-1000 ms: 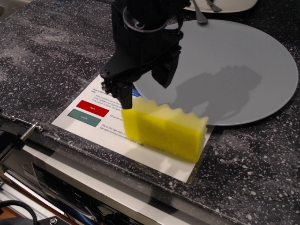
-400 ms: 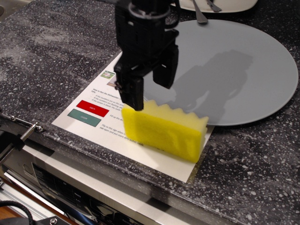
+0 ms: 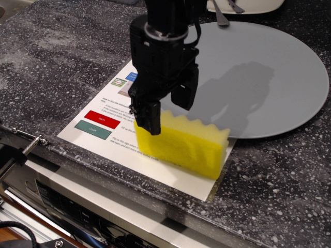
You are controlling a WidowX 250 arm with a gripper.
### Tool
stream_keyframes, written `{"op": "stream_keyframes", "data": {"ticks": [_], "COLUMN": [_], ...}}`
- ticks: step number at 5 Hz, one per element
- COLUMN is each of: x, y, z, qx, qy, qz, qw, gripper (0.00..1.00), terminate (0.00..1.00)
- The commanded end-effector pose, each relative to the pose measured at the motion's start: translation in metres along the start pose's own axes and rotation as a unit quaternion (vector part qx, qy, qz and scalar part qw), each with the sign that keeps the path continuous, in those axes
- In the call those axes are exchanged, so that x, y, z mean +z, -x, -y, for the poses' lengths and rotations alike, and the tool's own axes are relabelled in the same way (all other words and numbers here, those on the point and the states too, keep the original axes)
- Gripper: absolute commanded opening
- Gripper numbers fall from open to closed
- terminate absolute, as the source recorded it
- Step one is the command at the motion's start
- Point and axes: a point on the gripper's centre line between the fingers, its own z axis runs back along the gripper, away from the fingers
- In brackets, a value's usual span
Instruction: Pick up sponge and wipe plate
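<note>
The bright yellow sponge (image 3: 186,144) stands on a white printed sheet (image 3: 103,121) near the counter's front edge, its wavy face up. The large grey plate (image 3: 258,72) lies just behind and to the right of it. My black gripper (image 3: 168,113) is open and straddles the sponge's left end. One finger (image 3: 150,116) is in front of the sponge and the other (image 3: 185,95) is behind it. The jaws stand apart, not closed on the foam.
A white dish (image 3: 248,6) with cutlery sits at the top edge, a utensil handle (image 3: 220,18) reaching over the plate's rim. The speckled dark counter (image 3: 51,51) extends left. The counter's front edge (image 3: 77,170) and an appliance panel lie below.
My gripper has moved right and down, from beside the sponge's left corner to astride its left end. The sponge and plate have not moved.
</note>
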Motion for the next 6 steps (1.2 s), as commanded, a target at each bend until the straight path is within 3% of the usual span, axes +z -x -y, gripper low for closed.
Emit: {"op": "stream_keyframes", "data": {"ticks": [1,3,5,6], "x": [-0.003,0.008,0.046,0.051], "y": [0.002,0.004,0.006,0.009], "z": [0.004,0.007,0.037,0.057], "qx": [-0.008,-0.027,-0.003,0.025], "qy": [0.004,0.011,0.061,0.07], "qz": [0.007,0.004,-0.045,-0.053], "qw": [0.9999,0.9996,0.9971,0.9959], "gripper": [0.0,0.0,0.0,0.0], "terminate": [0.0,0.0,0.0,0.0]}}
